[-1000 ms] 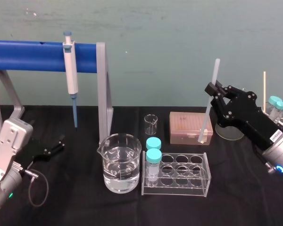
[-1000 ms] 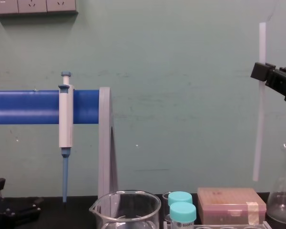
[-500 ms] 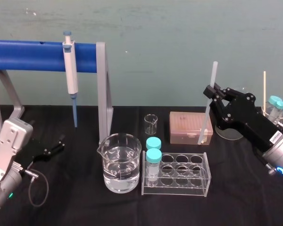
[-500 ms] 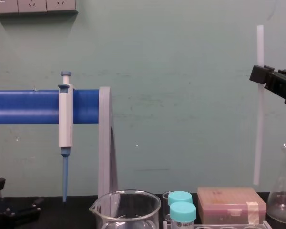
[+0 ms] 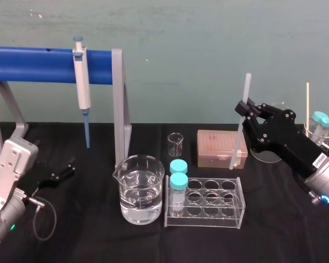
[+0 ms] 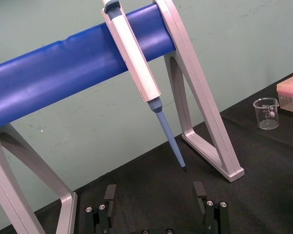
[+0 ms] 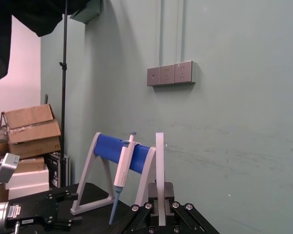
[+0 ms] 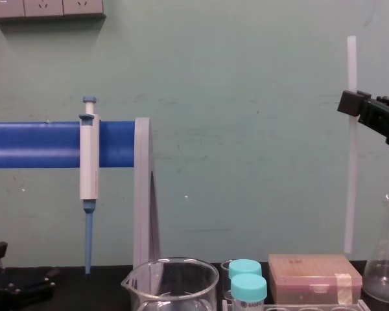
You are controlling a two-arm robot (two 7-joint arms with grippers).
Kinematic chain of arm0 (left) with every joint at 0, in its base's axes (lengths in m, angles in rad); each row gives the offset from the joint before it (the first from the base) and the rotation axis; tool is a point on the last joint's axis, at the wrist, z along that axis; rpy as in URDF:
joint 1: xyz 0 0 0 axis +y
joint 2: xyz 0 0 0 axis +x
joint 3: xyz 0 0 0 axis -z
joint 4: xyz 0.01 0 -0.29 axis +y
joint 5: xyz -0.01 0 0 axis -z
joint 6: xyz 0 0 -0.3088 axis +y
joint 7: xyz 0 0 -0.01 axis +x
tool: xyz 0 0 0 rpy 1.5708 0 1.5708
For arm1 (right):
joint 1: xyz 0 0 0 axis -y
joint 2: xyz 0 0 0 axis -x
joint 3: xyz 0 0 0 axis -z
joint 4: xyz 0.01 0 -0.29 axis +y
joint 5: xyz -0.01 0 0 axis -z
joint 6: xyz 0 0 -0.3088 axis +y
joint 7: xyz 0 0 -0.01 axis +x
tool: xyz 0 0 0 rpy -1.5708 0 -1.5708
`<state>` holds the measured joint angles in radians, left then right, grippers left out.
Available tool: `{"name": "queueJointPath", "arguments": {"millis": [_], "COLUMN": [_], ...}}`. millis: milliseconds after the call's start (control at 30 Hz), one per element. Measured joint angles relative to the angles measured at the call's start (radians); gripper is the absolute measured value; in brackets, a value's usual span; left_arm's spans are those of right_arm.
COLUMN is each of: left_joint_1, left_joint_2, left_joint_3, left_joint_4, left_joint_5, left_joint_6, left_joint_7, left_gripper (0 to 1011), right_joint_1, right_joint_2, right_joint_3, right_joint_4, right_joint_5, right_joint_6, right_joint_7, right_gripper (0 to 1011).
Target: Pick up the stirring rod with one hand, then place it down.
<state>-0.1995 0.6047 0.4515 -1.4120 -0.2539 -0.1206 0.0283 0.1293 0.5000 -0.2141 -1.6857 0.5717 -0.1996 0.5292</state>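
Observation:
The stirring rod (image 5: 238,137) is a thin translucent-white rod held nearly upright in the air at the right. Its lower end hangs above the pinkish tip box (image 5: 221,148). My right gripper (image 5: 242,107) is shut on the rod above its middle. From the chest, the rod (image 8: 351,181) stands vertical, with the right gripper (image 8: 350,103) clamped on it high up. In the right wrist view the rod (image 7: 159,156) rises between the black jaws. My left gripper (image 5: 63,171) rests open on the black table at the left, its fingers (image 6: 110,194) spread apart.
A white-and-blue pipette (image 5: 82,82) hangs on the blue rack (image 5: 38,66). In the middle stand a beaker of water (image 5: 141,189), a small beaker (image 5: 175,144) and a clear tube rack (image 5: 205,203) with two teal-capped tubes. A glass flask (image 8: 386,259) stands at the right.
The right gripper and the rod have shifted slightly left and down, and the rod now stands more upright. The left arm has not moved.

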Motion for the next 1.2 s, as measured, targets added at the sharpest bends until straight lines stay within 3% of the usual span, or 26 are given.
{"name": "queueJointPath", "arguments": {"millis": [1200], "left_joint_1": [0.000], "left_joint_2": [0.000], "left_joint_3": [0.000], "left_joint_4": [0.000], "left_joint_5": [0.000], "left_joint_6": [0.000], "left_joint_7": [0.000], "left_gripper": [1000], "right_joint_1": [0.014], "right_joint_2": [0.007], "right_joint_3": [-0.008], "right_joint_4": [0.029], "right_joint_5": [0.000], "right_joint_6": [-0.018], "right_joint_7": [0.024], "right_gripper": [67]}}
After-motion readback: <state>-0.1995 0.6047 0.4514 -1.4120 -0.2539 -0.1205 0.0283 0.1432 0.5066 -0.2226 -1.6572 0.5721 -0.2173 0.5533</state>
